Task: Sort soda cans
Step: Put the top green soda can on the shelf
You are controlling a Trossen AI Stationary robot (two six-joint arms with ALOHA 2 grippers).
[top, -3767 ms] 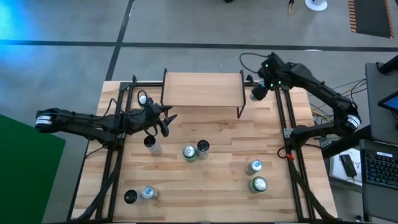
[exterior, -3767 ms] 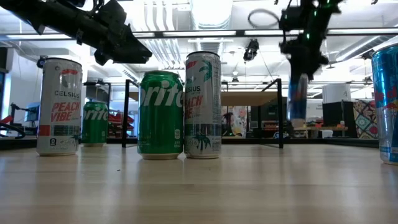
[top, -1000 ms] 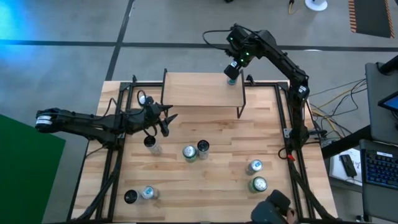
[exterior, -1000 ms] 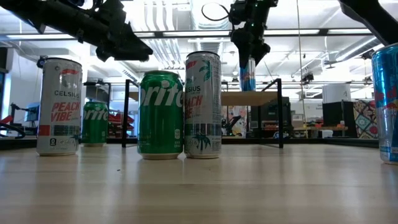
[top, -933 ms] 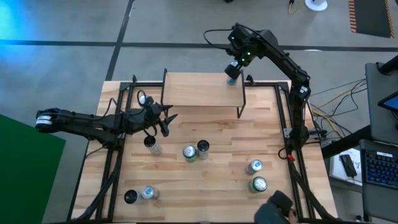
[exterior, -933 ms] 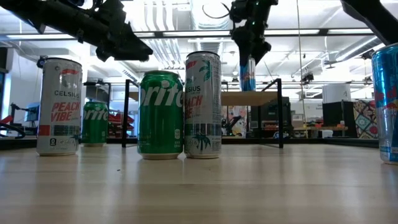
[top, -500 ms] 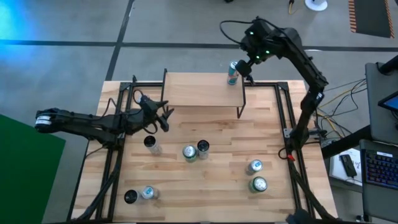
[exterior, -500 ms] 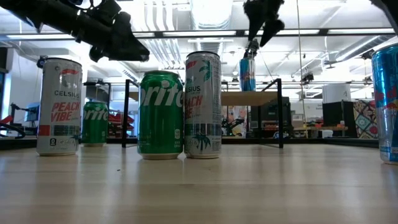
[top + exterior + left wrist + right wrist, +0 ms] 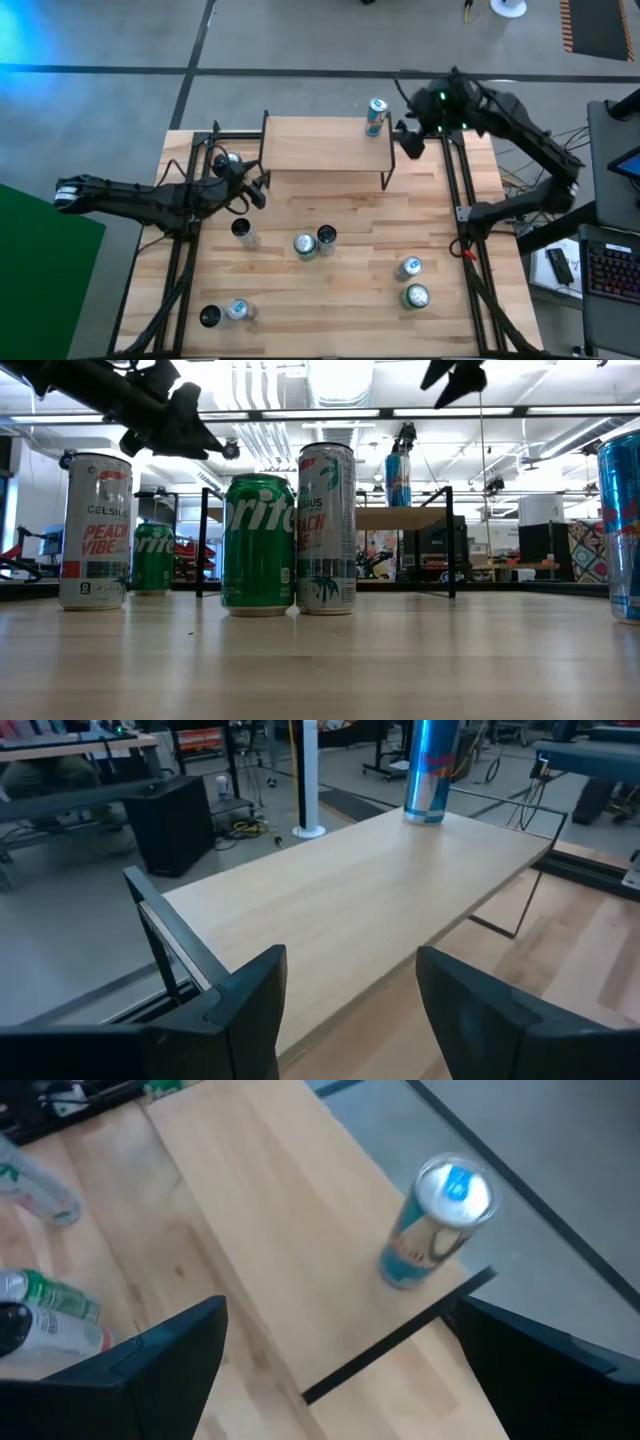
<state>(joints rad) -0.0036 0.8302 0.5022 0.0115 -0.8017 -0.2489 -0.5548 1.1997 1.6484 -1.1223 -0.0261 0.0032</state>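
A blue and silver can (image 9: 376,115) stands on its base at the far right corner of the raised wooden shelf (image 9: 320,145); it also shows in the right wrist view (image 9: 435,1225) and the left wrist view (image 9: 432,770). My right gripper (image 9: 408,140) is open and empty, just right of the shelf and above it (image 9: 340,1370). My left gripper (image 9: 256,190) is open and empty at the shelf's left end (image 9: 350,1010), near a can (image 9: 232,160) by the left frame. Several more cans stand on the table: a green one (image 9: 305,245) beside a black-topped one (image 9: 326,237).
A black-topped can (image 9: 243,232) stands left of centre. A blue can (image 9: 408,267) and a green can (image 9: 415,296) stand at the near right, two cans (image 9: 222,313) at the near left. Black frame rails (image 9: 460,200) run along both table sides.
My right gripper has opened and let go of the blue can, which stays upright on the shelf's far right corner. It has then drawn back toward the table's right edge and the near side. My left gripper has shifted a little toward the table's left edge.
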